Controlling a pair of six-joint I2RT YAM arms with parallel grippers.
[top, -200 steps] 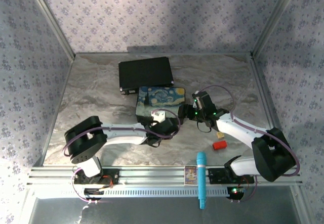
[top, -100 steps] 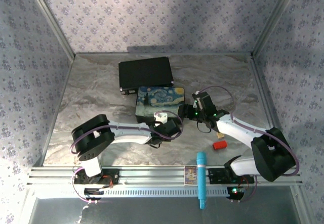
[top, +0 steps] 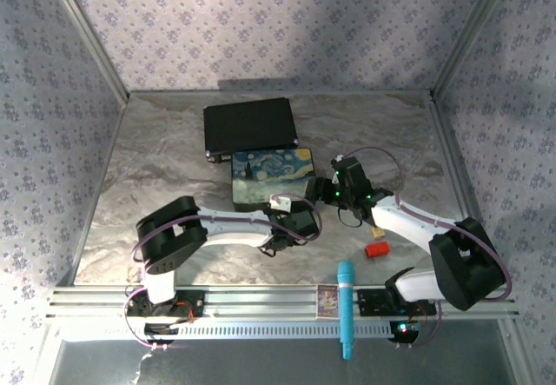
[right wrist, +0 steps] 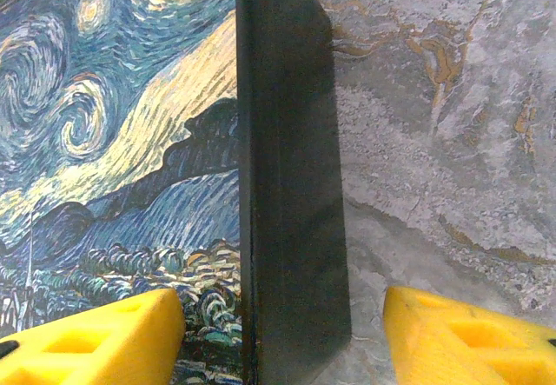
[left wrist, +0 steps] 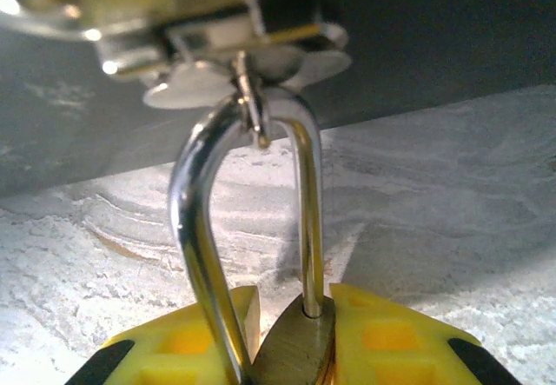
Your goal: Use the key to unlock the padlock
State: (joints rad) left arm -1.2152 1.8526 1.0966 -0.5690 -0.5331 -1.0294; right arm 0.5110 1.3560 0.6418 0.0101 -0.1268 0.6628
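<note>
A: Top view, items?
B: Painted box (top: 274, 176), mid-table. Left gripper (top: 289, 226) at its near side, right gripper (top: 320, 190) at its right edge. Key (top: 378, 230) loose on the table (top: 156, 168), toward the near right corner, just beyond a red block (top: 376, 249).
A: Left wrist?
B: Padlock (left wrist: 291, 355), brass body pinched between the closed yellow fingers (left wrist: 391, 341). Shackle (left wrist: 195, 229) threaded through the box's hasp (left wrist: 252, 55).
A: Right wrist?
B: Fingers (right wrist: 95, 341) wide apart, astride the box's side wall, gripping nothing.

Black case (top: 249, 126) behind painted box (top: 271, 176) — red block (top: 377, 249), teal pen (top: 345, 308) across front rail (top: 243, 299).
</note>
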